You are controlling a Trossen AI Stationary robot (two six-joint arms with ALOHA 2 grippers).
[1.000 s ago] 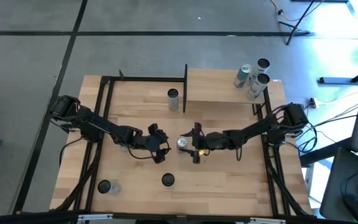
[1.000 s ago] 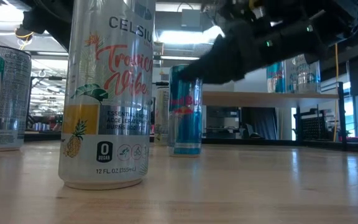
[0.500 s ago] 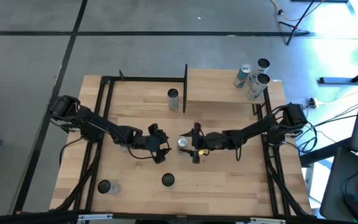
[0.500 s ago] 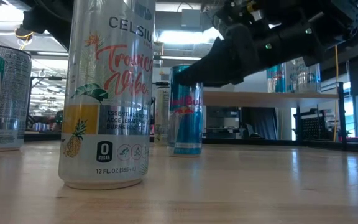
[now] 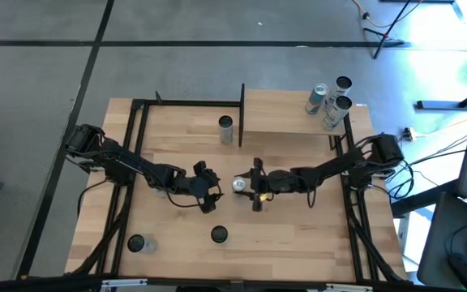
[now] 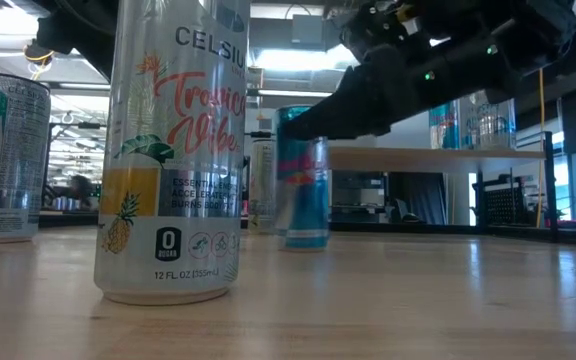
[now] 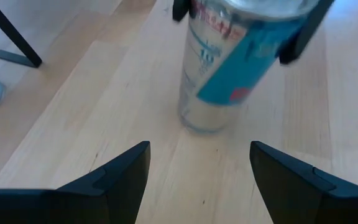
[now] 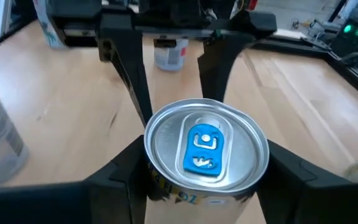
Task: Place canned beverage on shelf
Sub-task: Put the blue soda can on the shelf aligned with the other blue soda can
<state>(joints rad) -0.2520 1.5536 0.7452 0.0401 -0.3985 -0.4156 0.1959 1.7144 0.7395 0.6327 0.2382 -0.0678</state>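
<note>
A blue-and-silver can [image 5: 238, 185] is at the table's middle, tilted in the low view [image 6: 304, 180]. My right gripper [image 5: 248, 185] is shut on it, reaching in from the table's right. My left gripper [image 5: 213, 191] is open and empty just left of the can, facing it. Its fingers [image 7: 122, 175] frame the can [image 7: 222, 81] without touching. The shelf [image 5: 294, 109], a raised light-wood board on black posts, stands at the far right with three cans [image 5: 328, 101] on its right end. My right gripper [image 8: 204, 155] pinches the can's upper wall [image 8: 160, 186], just under the rim, between its two fingers. The fingers come from the table's right, slanting down. The can is tilted; I cannot tell whether its bottom [image 7: 202, 119] is on the table or just clear.
A tall Celsius can [image 6: 173, 150] stands near the front edge [image 5: 219, 235], and another can [image 5: 136, 243] is at the front left. A dark can [image 5: 225, 128] stands on the table left of the shelf. Black frame rails [image 5: 128, 162] run along both sides.
The can in my right gripper has tipped from upright to a slight tilt. It has shifted a little toward the table's right edge with the gripper.
</note>
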